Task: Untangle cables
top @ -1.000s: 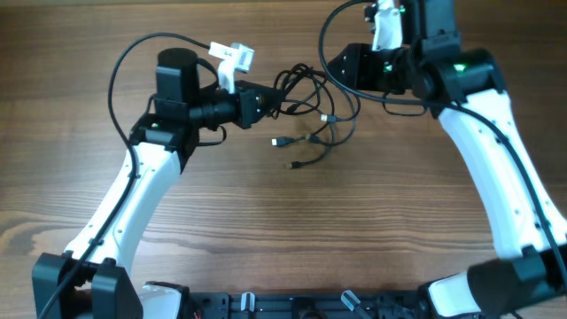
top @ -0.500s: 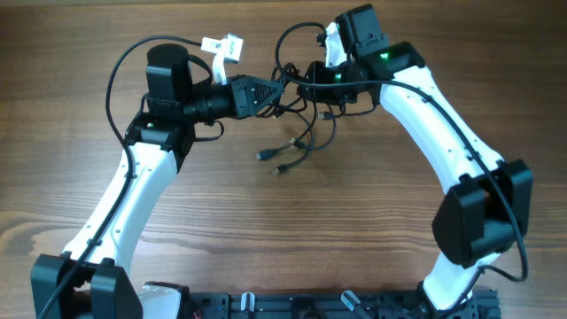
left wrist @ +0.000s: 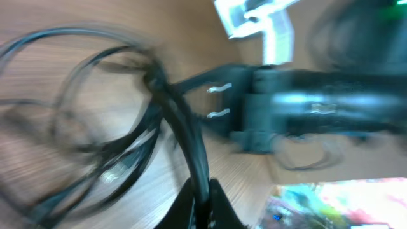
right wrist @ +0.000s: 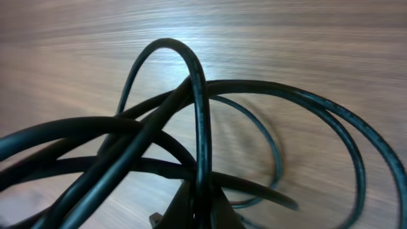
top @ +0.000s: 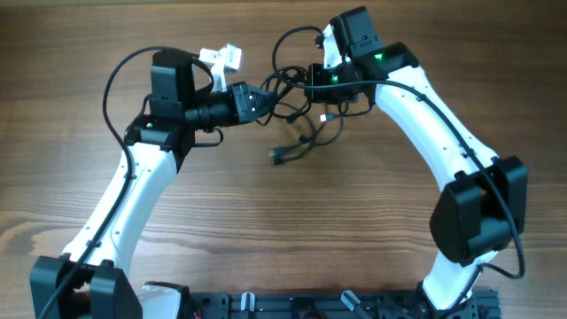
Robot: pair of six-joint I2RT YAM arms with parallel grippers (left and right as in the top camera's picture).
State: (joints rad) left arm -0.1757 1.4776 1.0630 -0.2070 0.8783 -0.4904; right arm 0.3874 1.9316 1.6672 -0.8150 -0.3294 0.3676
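Two grippers meet at one tangle: the cables bunch in the short gap between the left gripper and the right gripper, and the plug ends hang above the table just beyond both sets of jaws. From the left wrist, blurred as it is, a thick strand runs straight down into jaws clenched on it. From the right wrist a loop rises out of jaws pinched tight around it, with other strands crossing just ahead of the tips. A second ago the right arm hung a little higher, its jaws partly parted and clear of the bundle; it has since come lower and clamped down. The left gripper kept its hold throughout, and the hanging ends have swung a little in the air
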